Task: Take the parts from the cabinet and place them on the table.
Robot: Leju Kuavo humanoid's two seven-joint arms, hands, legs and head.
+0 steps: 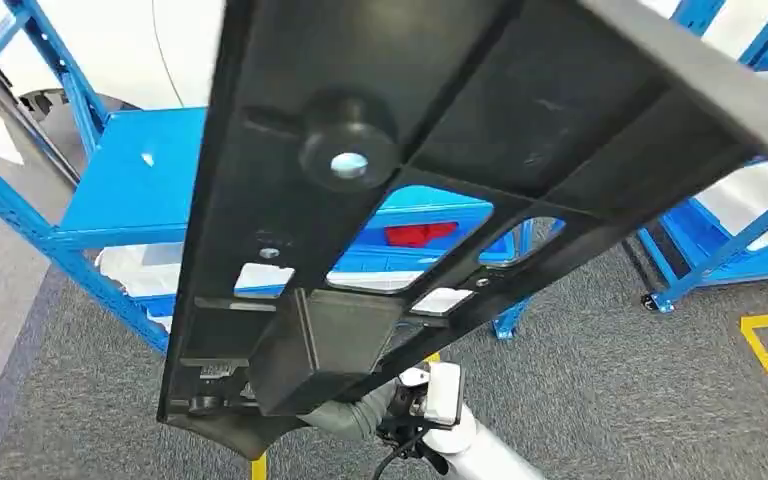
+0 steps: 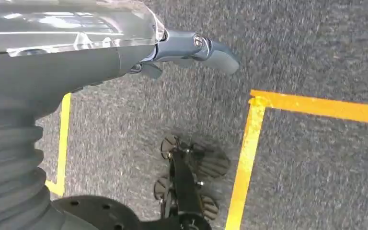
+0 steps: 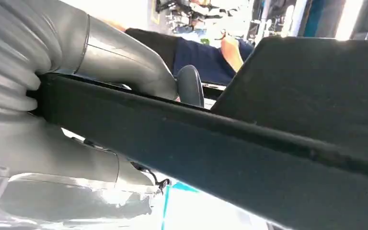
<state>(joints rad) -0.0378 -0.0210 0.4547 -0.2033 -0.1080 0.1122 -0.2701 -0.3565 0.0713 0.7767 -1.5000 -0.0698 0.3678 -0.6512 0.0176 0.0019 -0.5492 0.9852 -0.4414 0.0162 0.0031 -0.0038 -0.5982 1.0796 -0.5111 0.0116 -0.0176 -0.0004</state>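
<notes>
R hand [image 3: 100, 96] clamps the edge of a long black part [image 1: 440, 190], held up w/ the blue rack [image 1: 130, 180] behind it. L hand [image 2: 191, 50] hangs over grey carpet [image 2: 306, 57] w/ yellow tape [image 2: 316, 108]; fingers look straight and hold nothing, though most are hidden.

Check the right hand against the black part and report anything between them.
Nothing visible stands between them. The right hand already grips the edge of the long black part, fingers closing over its rim. The part is lifted in front of the blue shelving. The table is not seen, so that path cannot be judged.
</notes>
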